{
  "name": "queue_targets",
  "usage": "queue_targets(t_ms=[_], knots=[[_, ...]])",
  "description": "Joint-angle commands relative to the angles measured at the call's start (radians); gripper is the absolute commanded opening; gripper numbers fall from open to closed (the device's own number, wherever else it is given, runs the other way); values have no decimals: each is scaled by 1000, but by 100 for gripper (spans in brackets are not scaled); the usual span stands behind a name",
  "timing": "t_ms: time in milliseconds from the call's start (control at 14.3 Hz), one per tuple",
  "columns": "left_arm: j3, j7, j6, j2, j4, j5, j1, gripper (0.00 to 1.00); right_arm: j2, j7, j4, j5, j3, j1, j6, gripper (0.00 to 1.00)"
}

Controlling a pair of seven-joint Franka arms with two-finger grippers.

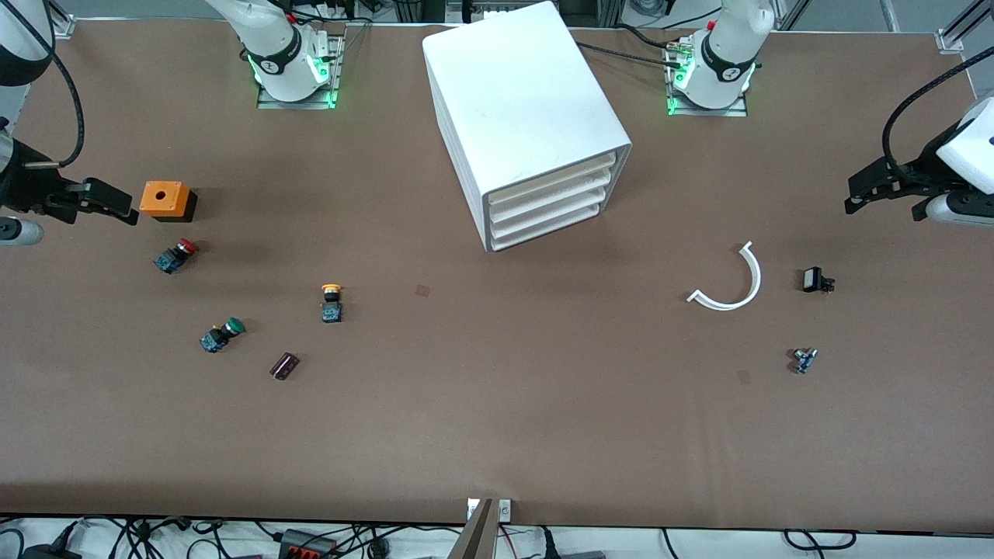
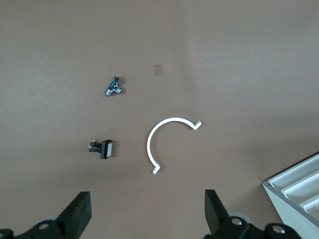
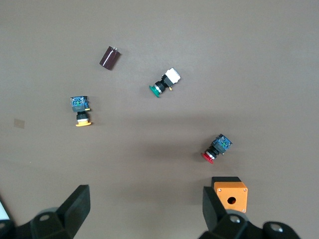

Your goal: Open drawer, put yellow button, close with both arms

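The yellow button point(image 1: 331, 301) lies on the table toward the right arm's end, nearer the front camera than the white drawer cabinet point(image 1: 528, 116). It also shows in the right wrist view point(image 3: 81, 112). The cabinet's drawers point(image 1: 551, 206) are all shut. My right gripper point(image 1: 109, 202) is open and empty over the table's right-arm end, beside an orange box point(image 1: 165, 199); the right wrist view shows its jaws wide apart point(image 3: 145, 204). My left gripper point(image 1: 874, 190) is open and empty over the left-arm end; the left wrist view shows its jaws wide apart point(image 2: 148, 209).
A red-capped switch point(image 1: 177, 255), a green-capped switch point(image 1: 222, 335) and a dark cylinder point(image 1: 284, 366) lie near the yellow button. A white curved strip point(image 1: 734, 283), a small black part point(image 1: 815, 280) and a small metal part point(image 1: 804, 360) lie toward the left arm's end.
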Motion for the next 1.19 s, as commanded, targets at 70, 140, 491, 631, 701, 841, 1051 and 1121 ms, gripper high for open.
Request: queue_targets(t_ms=[70,140,491,631,701,841,1051,1121], knots=[[-8,18,-14,-6,12,-8,11,100,-30,-2,-34,-13,6,-3,12,100],[-8,17,-14,-6,12,-8,11,100,-30,-2,-34,-13,6,-1,14,100],[-8,14,-14,-6,12,-8,11,100,4,-9,-29,-1,6,3,19,100],[-8,12,-20,-6,14,-16,11,100,34,-13,-27,7,8,6,22,100],[-10,18,-34,-4,16,-17,5,100,47,-13,-27,9,8,15,25,100],[-18,26,-150,42,66,-26,-9,100,64,-13,-24,9,8,48,35,100],[-18,26,-262,117,98,-237,-11,100,119,-13,-23,9,8,100,64,100],[-18,28,-289,125,97,-282,-11,100,136,-9,-23,9,8,117,78,100]])
